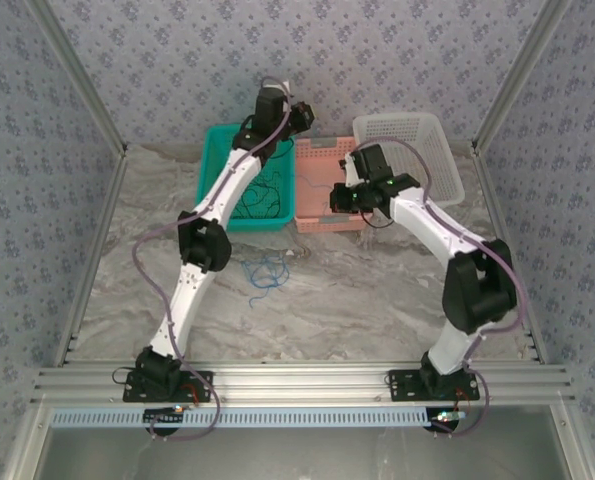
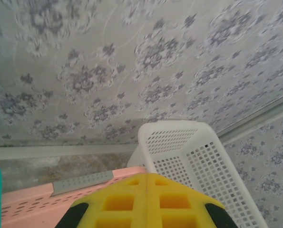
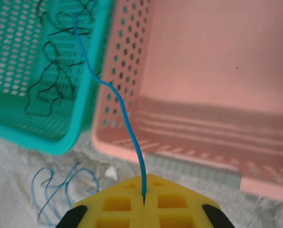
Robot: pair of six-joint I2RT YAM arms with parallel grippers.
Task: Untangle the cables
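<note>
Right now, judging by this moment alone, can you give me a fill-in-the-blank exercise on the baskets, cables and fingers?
1. The right fingers are shut on a ____ cable.
2. That cable leads over the rim into the teal basket, where ____ cables lie.
3. The pink basket stands between the teal basket and the ____ one.
4. The left fingers are ____, holding nothing.

Missing words: blue; black; white; shut.

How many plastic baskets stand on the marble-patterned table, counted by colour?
Teal perforated plastic basket: 1
Pink perforated plastic basket: 1
White mesh plastic basket: 1
Total: 3
</note>
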